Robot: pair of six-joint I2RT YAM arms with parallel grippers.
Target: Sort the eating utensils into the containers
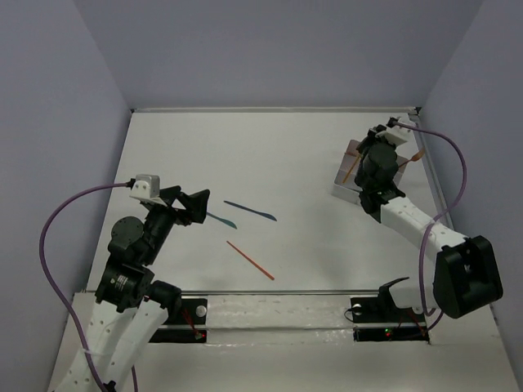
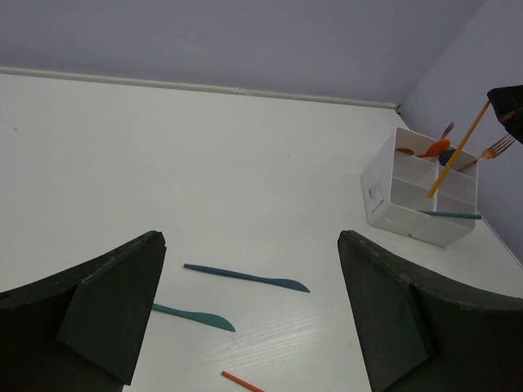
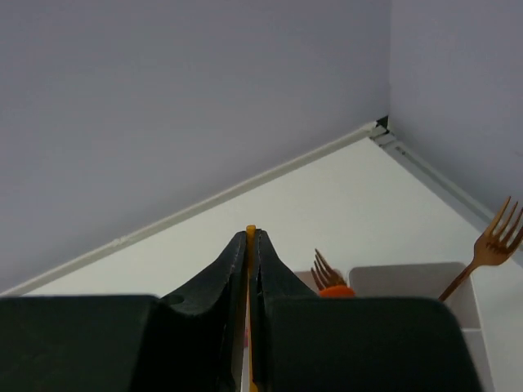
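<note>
My right gripper [image 3: 251, 235] is shut on a thin orange stick [image 3: 251, 232], holding it over the white divided box [image 1: 343, 186] at the far right. In the left wrist view the stick [image 2: 453, 155] slants down into the box [image 2: 384, 200]. Inside are an orange spoon [image 2: 433, 149] and brown forks [image 2: 493, 150], and a teal utensil [image 2: 451, 215] lies across the front. My left gripper [image 1: 194, 204] hangs open above the table. Beyond its fingers lie a dark blue knife [image 2: 245, 278], a teal knife [image 2: 193, 317] and another orange stick [image 1: 250, 260].
Purple cables [image 1: 61, 214] loop beside each arm. The raised back rim [image 1: 270, 109] and the grey walls close off the table. The box stands near the right edge [image 1: 437, 192].
</note>
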